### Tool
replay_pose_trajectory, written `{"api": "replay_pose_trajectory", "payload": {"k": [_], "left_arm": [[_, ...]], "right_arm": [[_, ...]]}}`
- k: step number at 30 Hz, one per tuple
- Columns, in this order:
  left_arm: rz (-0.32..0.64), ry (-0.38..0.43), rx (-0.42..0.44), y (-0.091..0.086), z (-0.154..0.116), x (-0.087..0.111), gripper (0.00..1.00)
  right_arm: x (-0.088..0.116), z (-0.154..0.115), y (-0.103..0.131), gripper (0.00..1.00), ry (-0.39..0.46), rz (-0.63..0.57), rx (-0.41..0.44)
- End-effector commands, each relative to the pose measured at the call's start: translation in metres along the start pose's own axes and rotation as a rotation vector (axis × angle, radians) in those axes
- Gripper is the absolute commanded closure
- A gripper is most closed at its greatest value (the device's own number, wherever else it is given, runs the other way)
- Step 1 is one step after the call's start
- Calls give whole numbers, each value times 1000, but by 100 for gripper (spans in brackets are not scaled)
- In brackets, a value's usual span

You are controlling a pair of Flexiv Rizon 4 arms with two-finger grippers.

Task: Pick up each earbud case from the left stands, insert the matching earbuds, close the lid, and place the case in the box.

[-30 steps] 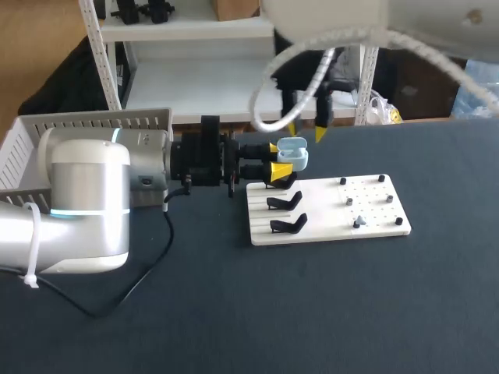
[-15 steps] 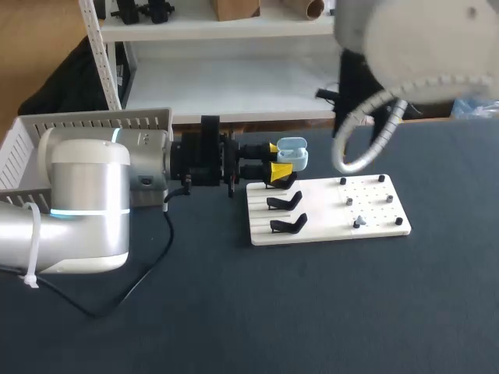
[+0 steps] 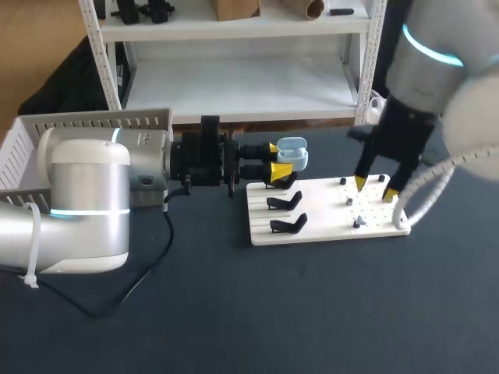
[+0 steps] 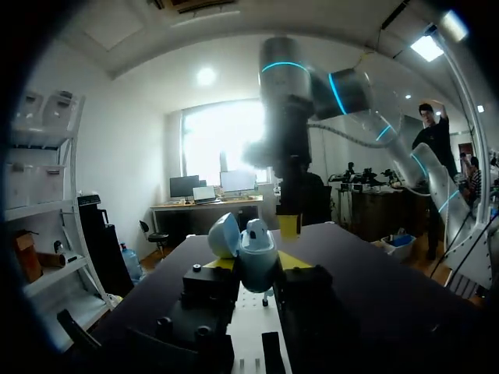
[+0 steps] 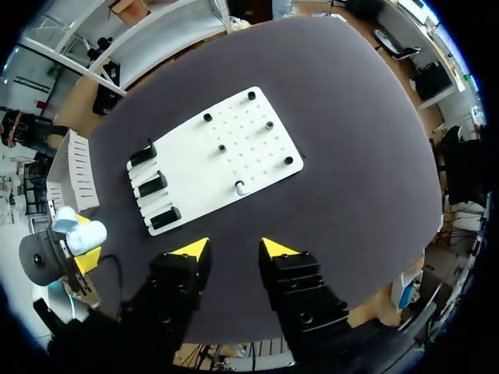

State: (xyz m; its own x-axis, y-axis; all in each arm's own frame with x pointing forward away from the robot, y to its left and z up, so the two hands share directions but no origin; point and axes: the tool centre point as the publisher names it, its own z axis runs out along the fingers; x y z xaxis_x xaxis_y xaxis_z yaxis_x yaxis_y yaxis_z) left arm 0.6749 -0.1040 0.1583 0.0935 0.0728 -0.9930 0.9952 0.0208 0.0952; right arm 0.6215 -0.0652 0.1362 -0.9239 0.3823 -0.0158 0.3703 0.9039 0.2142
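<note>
On the dark desk [image 3: 312, 312], near its middle: one white board [image 3: 320, 204] is lying flat, carrying three black stands [image 3: 284, 202] in a row along its left side and small black pegs across its right part. All three stands are sitting bare.

One small pale earbud [image 3: 358, 223] is resting among the pegs near the board's front edge; the right wrist view is showing it too [image 5: 240, 187].

Left hand [image 3: 278, 157]: it is gripping a light blue earbud case [image 3: 292, 153] between both yellow tips, just past the board's far left corner. The case's lid [image 4: 224, 234] is standing open.

Right hand [image 3: 374, 187]: it is hanging over the board's right part, fingers a moderate way apart and holding nothing.

One white slatted box [image 3: 93, 121] is sitting at the desk's far left.
</note>
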Motion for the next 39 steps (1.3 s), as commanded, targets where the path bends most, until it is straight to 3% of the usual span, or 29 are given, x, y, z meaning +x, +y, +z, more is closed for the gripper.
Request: {"api": "replay_pose_trajectory", "payload": {"k": [1,5,10,11,12,16,33,39], "left_arm": [[2,-3,-6,-1,0,1,100],[2,-3,-6,-1,0,1,100],[2,-3,-6,-1,0,1,100],[2,-3,-6,-1,0,1,100],[2,-3,-6,-1,0,1,100],[2,-3,-6,-1,0,1,100],[2,-3,-6,-1,0,1,100],[2,-3,-6,-1,0,1,100]], "right_arm": [[-2,24,-4,64,0,1,-171],[-5,37,-9,54,-5,-5,-167],[-13,53,-17,49,-8,-48,-172],[-14,56,-17,38,2,-80,-170],[-14,58,-17,37,-2,-88,-162],[-17,66,-16,51,3,-124,-156],[-27,90,-13,62,38,-153,-153],[-32,96,-17,62,48,-143,-158]]}}
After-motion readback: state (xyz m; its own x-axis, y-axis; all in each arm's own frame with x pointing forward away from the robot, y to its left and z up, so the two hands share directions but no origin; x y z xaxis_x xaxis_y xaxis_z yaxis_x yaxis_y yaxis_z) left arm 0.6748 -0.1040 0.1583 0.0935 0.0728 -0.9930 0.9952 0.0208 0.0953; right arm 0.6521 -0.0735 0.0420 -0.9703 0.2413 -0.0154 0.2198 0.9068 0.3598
